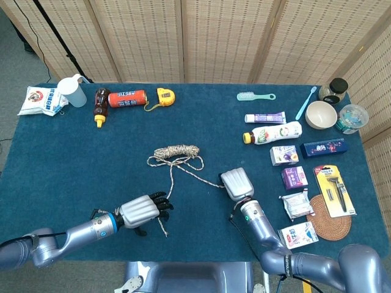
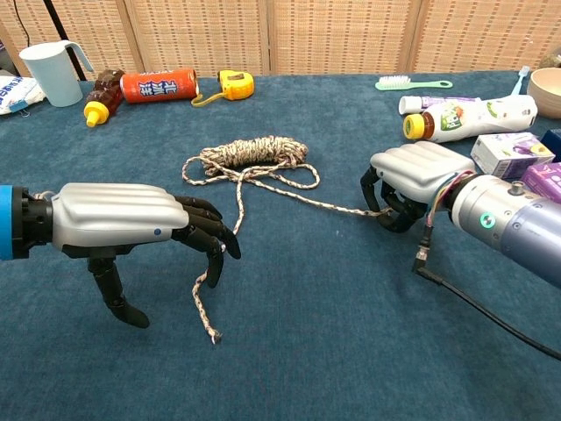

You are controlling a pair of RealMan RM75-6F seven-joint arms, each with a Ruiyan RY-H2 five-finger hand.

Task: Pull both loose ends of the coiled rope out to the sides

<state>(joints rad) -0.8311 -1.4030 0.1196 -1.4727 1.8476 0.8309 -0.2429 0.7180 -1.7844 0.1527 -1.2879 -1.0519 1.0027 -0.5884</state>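
A big table (image 1: 36, 165) with a soft, fuzzy dark blue cloth fills the room. In its middle lies the rope (image 2: 254, 151), a bumpy speckled bundle with two thin tails. The left hand (image 2: 131, 226), smooth silver with black fingers (image 2: 207, 230) curled down, sits right at one tail; it looks like it touches it, but I cannot tell if it grips. The right hand (image 2: 405, 180) is curled tight around the other tail's end. A round orange bottle (image 1: 127, 97) lies far back.
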